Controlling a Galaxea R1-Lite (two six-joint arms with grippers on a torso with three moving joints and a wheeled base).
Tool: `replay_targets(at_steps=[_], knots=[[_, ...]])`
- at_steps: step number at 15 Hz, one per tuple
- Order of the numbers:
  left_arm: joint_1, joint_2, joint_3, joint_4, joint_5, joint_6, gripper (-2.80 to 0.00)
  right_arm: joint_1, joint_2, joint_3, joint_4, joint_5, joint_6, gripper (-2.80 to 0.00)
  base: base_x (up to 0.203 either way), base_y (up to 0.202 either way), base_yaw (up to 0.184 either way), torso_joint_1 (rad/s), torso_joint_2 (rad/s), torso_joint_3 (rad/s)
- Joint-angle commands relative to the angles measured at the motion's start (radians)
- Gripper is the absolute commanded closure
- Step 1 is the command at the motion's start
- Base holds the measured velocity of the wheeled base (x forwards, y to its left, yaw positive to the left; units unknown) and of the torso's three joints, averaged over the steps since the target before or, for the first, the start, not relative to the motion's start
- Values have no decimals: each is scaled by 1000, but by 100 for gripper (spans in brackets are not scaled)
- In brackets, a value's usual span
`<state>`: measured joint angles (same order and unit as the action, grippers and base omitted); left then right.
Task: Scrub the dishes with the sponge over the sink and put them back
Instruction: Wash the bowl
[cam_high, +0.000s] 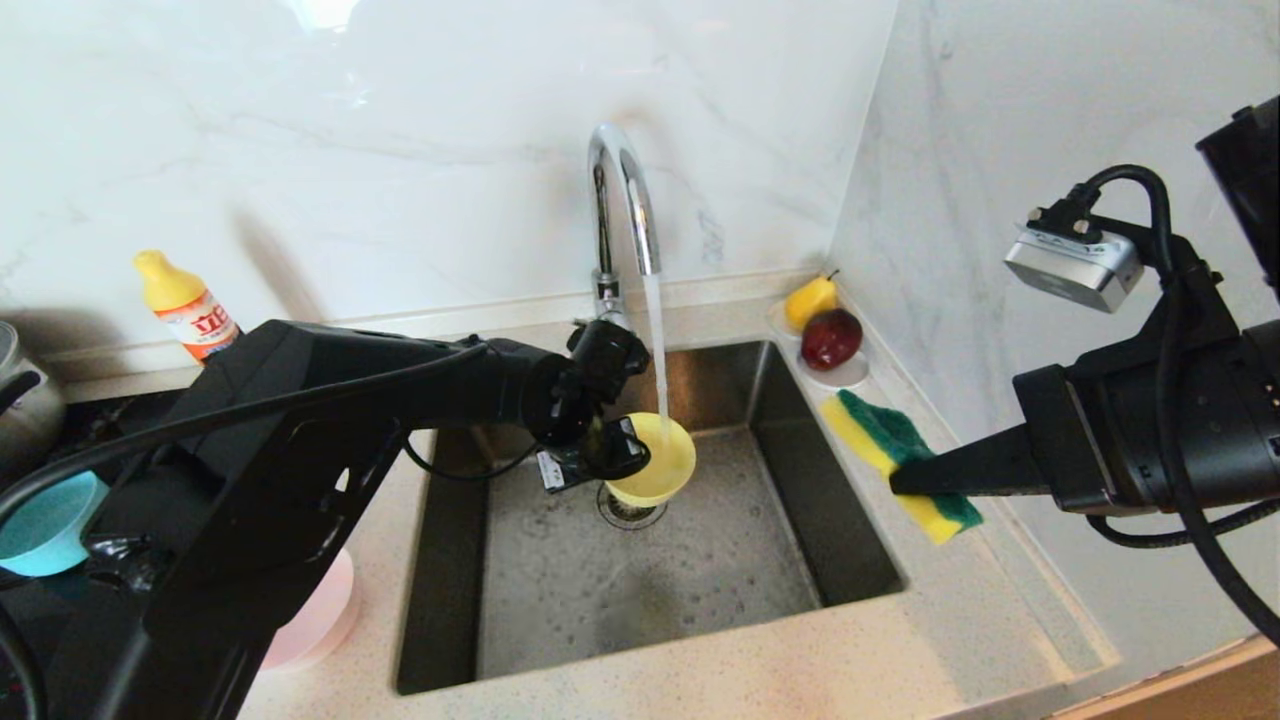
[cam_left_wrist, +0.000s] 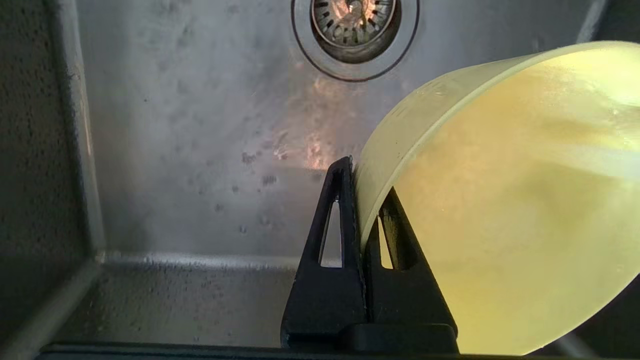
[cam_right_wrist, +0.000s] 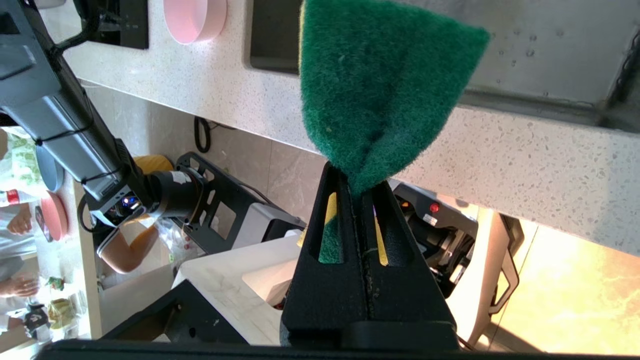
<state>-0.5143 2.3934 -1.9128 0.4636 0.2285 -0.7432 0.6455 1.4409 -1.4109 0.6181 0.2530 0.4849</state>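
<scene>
We see white marble walls (cam_high: 420, 150) meeting in the corner (quite glossy) above a speckled beige countertop (cam_high: 800, 660).

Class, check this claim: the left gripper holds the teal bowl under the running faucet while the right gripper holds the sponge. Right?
Wrong colour: in the head view the left gripper holds the yellow bowl under the faucet; the right gripper does hold the sponge.

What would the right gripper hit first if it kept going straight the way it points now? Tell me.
Probably the sink. The right gripper, shut on the sponge, points down toward it, though depth is unclear.
</scene>
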Motion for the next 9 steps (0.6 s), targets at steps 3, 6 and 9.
replay_targets(at_steps=[3,6,9], knots=[[-3,-27,9,14,1,-5,0,0,-2,0,3,2,4,0,0,0,0,0,0,0],[-3,-58,22,79,1,-6,0,0,1,1,3,2,3,0,0,0,0,0,0,0],[0,-164,110,96,65,-33,0,-12,18,1,2,2,-19,0,0,0,0,0,0,0]])
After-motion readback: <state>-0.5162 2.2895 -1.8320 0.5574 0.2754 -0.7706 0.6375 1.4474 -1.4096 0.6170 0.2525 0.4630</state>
